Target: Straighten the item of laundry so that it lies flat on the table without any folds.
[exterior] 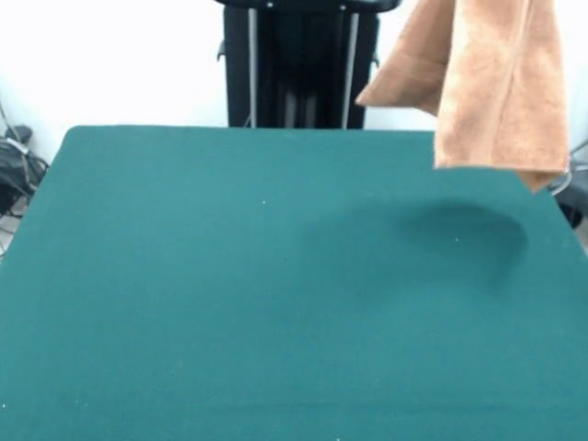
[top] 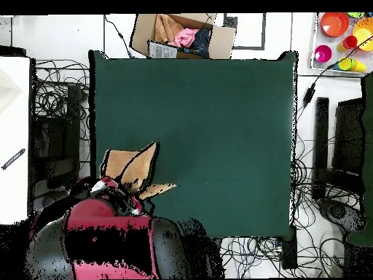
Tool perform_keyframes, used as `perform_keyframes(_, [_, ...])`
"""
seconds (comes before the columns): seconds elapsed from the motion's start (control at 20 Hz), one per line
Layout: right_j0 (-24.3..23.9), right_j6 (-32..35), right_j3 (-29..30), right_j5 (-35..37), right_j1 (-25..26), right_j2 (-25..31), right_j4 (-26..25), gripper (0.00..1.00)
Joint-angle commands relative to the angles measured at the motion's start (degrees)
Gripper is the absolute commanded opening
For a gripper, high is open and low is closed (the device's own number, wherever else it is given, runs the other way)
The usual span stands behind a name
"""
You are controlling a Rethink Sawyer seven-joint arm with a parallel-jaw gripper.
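The orange-tan towel [exterior: 501, 83] hangs in the air over the table's far right corner in the front view. It is bunched and folded, its top runs out of the picture, and its lower edge hangs clear above the green table [exterior: 230, 294]. Its shadow falls on the cloth below. In the overhead view the towel [top: 131, 169] shows as tan flaps at the table's [top: 218, 131] lower left edge, right at the end of the red and black arm [top: 109, 226]. My gripper [top: 109, 188] is mostly hidden by the arm and the towel that hangs from it.
The black pedestal [exterior: 299, 64] stands behind the table's far edge. In the overhead view an open cardboard box of clothes [top: 182, 36] lies beyond the top edge, coloured bowls and cups [top: 342, 36] at the top right, and cables [top: 58, 102] run round the table.
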Motion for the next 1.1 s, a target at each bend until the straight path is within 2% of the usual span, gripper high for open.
perform_keyframes(0.05, [-15.31,-11.94,22.60,-30.46,7.11,5.71,2.78,0.00])
perform_keyframes(0.1, [-19.20,-14.13,24.03,-34.77,8.49,9.24,2.01,0.00])
perform_keyframes(0.15, [-24.85,-16.37,24.68,-40.85,11.79,14.58,-1.14,0.00])
perform_keyframes(0.2, [-27.56,-16.35,24.17,-43.91,13.84,17.20,-4.45,0.00])
perform_keyframes(0.25, [-30.34,-16.40,22.31,-48.03,17.35,19.49,-9.84,0.00])
perform_keyframes(0.45, [-33.43,-15.29,14.65,-55.21,25.67,20.22,-23.67,0.00])
perform_keyframes(0.55, [-34.87,-15.42,11.48,-58.18,28.07,20.09,-29.59,0.00])
perform_keyframes(0.65, [-40.14,-15.98,10.76,-56.27,28.73,25.22,-33.07,0.00])
perform_keyframes(0.8, [-43.94,-15.45,8.91,-53.97,29.33,30.20,-36.85,0.00])
perform_keyframes(0.85, [-44.30,-14.60,8.10,-54.18,29.99,30.87,-37.88,0.00])
perform_keyframes(1.0, [-40.70,-9.99,5.11,-59.05,33.47,26.48,-40.03,0.00])
perform_keyframes(1.1, [-37.84,-7.68,4.10,-61.18,34.33,23.53,-39.60,0.00])
